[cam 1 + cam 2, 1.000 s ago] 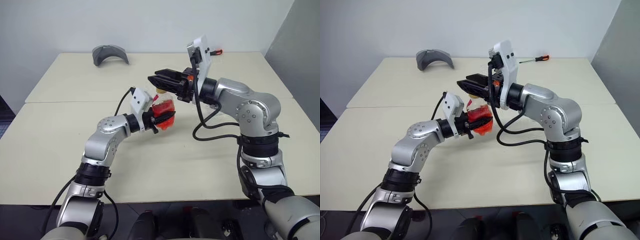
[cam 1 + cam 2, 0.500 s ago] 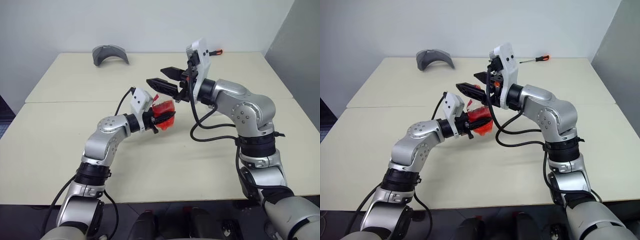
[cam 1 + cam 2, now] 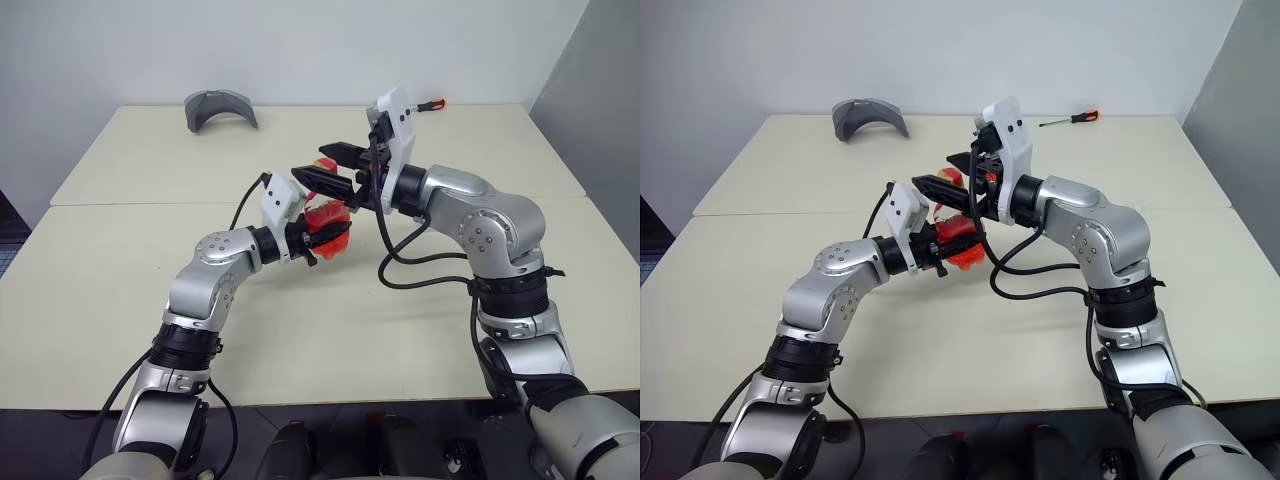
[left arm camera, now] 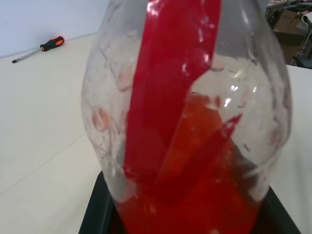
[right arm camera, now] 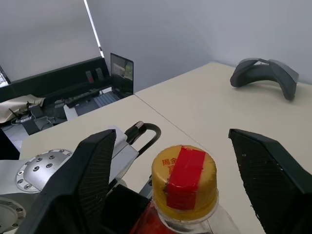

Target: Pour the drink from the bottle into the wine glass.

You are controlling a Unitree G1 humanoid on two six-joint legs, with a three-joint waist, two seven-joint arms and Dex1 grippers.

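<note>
My left gripper (image 3: 322, 236) is shut on the bottle (image 3: 326, 220), holding it upright above the middle of the table. The clear plastic body (image 4: 195, 122) has a red label strip. The drink (image 4: 195, 190) fills its lower part. My right gripper (image 3: 327, 168) reaches in from the right at the level of the bottle's top and is open. Its two black fingers (image 5: 92, 180) stand on either side of the yellow-and-red cap (image 5: 184, 181) with a gap on each side. The wine glass is out of view.
A grey curved object (image 3: 220, 107) lies at the far left of the cream table (image 3: 120, 260). An orange-handled screwdriver (image 3: 1070, 118) lies at the far right. A seam runs across the tabletop behind the arms.
The right gripper's fingers have spread from nearly shut over the cap to wide apart on either side of it. The left gripper and the bottle have not moved.
</note>
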